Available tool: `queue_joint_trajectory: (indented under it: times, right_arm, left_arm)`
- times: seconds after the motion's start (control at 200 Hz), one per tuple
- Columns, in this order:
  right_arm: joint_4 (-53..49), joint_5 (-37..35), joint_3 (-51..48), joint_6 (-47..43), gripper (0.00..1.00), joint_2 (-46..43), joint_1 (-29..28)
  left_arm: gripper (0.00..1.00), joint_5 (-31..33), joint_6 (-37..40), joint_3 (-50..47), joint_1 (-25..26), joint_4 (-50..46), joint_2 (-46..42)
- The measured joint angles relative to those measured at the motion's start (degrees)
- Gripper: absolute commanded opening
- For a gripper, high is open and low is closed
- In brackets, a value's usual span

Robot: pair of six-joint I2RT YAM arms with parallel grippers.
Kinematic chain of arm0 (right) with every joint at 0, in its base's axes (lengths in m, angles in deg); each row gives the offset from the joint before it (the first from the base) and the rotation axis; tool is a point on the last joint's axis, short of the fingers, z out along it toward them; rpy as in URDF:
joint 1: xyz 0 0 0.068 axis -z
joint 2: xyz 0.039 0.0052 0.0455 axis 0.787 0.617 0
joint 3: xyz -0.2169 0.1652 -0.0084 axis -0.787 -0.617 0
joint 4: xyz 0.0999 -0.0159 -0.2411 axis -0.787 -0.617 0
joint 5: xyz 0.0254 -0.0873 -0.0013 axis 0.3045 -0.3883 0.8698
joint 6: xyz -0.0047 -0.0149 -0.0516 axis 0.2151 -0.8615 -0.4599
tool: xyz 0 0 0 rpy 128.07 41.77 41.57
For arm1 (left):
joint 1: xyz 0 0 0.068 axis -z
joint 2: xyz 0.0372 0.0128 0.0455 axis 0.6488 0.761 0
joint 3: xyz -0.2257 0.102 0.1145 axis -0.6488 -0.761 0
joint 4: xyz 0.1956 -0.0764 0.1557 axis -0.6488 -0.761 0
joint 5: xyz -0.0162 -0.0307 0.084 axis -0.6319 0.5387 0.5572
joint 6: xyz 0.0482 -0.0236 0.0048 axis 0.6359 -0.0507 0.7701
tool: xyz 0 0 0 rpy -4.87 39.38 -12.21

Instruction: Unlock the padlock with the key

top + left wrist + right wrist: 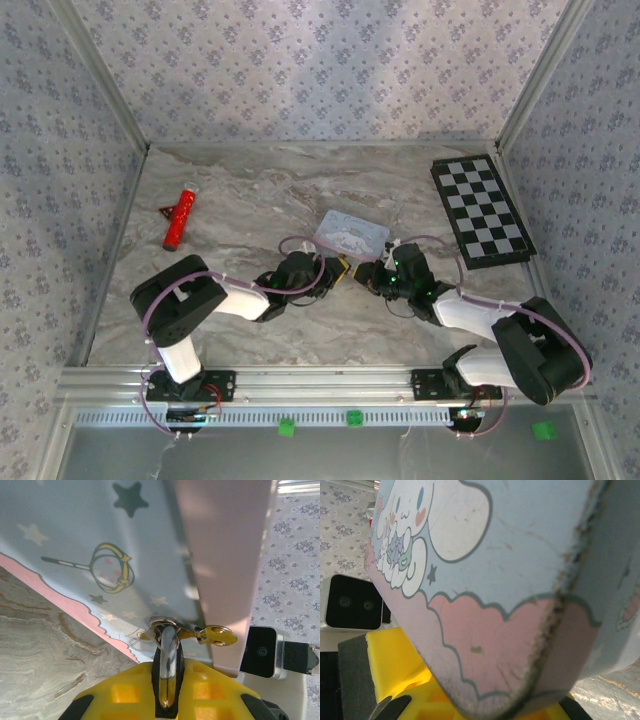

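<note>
At the middle of the tabletop (pixel 250 190), just off the tin's (pixel 350 234) near edge, the left hand (pixel 336 270) and right hand (pixel 377 273) sit nose to nose, almost touching. The left hand's yellow fingers (pixel 125 690) are pressed together on the padlock (pixel 168 652). Its dark body is sunk in the gap between them, and its bright, rounded steel shackle rises to a small metal fitting on the tin's side. A flat oval brass latch plate sits just beside the shackle, against the tin's pink corner.

The right hand's fingers are pressed together. In its wrist view the tin crowds close, its scuffed, rounded corner above a yellow finger (pixel 395 665). The tin is smooth pale blue with scalloped pink borders, stars and a white cartoon figure.

Open veined marble lies left of and beyond the arms. A red tube (pixel 179 217) rests near the left wall and a checkered board (pixel 482 212) near the right. Patterned walls (pixel 300 70) close three sides.
</note>
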Motion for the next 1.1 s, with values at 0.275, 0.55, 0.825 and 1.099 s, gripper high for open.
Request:
queue_joint_trajectory:
  times: [0.275,0.55,0.825,1.099]
  right_arm:
    - [-7.1,-2.3,2.6,-5.0,0.32,-1.9,-0.8]
    - [-17.2,-14.5,7.0,-28.0,0.39,-10.3,-11.8]
    - [-5.2,-23.3,3.3,-50.5,0.41,-2.3,-26.7]
    - [10.1,-29.6,0.3,-65.8,0.42,8.0,-30.0]
  left_arm:
    - [0.0,-1.5,0.0,0.0,0.2,-1.7,-0.3]
    - [0.0,-3.8,2.0,0.0,-3.7,-15.9,-6.0]
    - [0.0,-6.7,5.2,0.0,-7.0,-25.2,-9.9]
    - [0.0,-6.7,7.9,0.0,-8.1,-32.6,-16.3]
